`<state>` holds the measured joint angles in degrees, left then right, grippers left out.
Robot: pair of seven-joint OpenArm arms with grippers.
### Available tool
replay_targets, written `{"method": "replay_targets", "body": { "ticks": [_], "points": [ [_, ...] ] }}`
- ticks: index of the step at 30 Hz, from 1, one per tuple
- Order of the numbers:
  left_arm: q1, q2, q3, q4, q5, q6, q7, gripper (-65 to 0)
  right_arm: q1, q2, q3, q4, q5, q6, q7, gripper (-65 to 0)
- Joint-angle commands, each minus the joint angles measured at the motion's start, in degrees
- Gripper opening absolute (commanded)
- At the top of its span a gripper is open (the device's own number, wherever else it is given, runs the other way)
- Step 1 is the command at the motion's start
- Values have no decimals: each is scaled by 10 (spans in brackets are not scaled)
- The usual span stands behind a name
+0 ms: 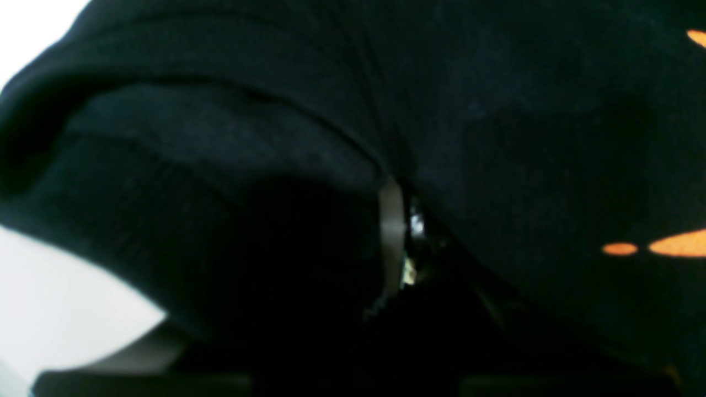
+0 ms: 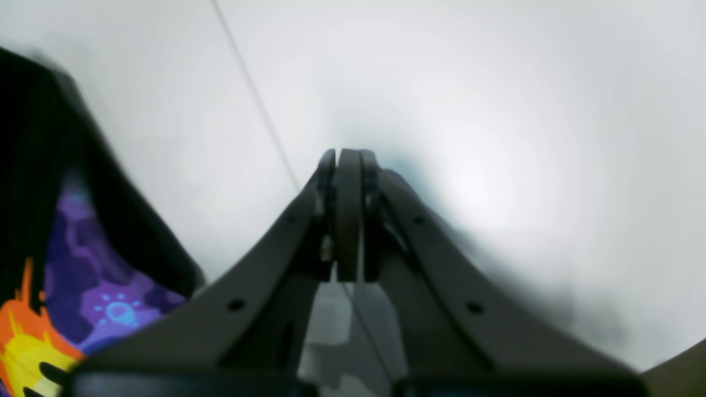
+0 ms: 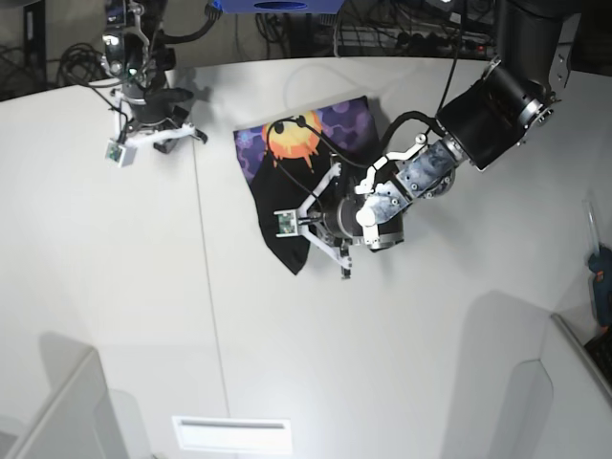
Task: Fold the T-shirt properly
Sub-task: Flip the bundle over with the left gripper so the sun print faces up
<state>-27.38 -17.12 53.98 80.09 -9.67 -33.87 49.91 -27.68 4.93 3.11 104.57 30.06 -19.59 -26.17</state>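
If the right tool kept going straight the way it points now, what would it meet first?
Probably just the bare white table. The right tool is shut and empty, aimed at open tabletop, with the T-shirt off to one side of its line. How far off the surface lies is unclear.

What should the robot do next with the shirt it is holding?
Probably carry the pinched edge across the sun print and lay it down. The left gripper is shut on black cloth of the T-shirt, which lies bunched and crooked on the table, so no neat fold exists yet. The right gripper is shut, holding nothing, away from the shirt.
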Motion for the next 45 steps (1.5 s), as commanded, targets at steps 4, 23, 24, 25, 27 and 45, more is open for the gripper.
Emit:
{"method": "replay_targets", "body": {
  "ticks": [4,23,24,25,27,45],
  "points": [
    [-29,19,30,-51,-10,-6,-9,-650,-1,-7,13,-19,-3,1,11,-650],
    [-55,62,80,-123,-10,-51,-123,-650,-1,-9,7,-29,-3,2,11,-650],
    [-55,62,80,-123,-10,-51,-124,-650,-1,-15,7,-29,-3,2,11,-650],
    [-55,63,80,-123,-10,-51,-125,-650,-1,-20,8,-30,-3,2,11,-650],
    [-55,68,80,-123,-10,-51,-125,-650,-1,-21,8,-30,-4,2,11,-650],
    [-56,69,81,-122,64,-51,-123,-650,-1,-20,12,-30,-4,2,11,-650]
  ]
}}
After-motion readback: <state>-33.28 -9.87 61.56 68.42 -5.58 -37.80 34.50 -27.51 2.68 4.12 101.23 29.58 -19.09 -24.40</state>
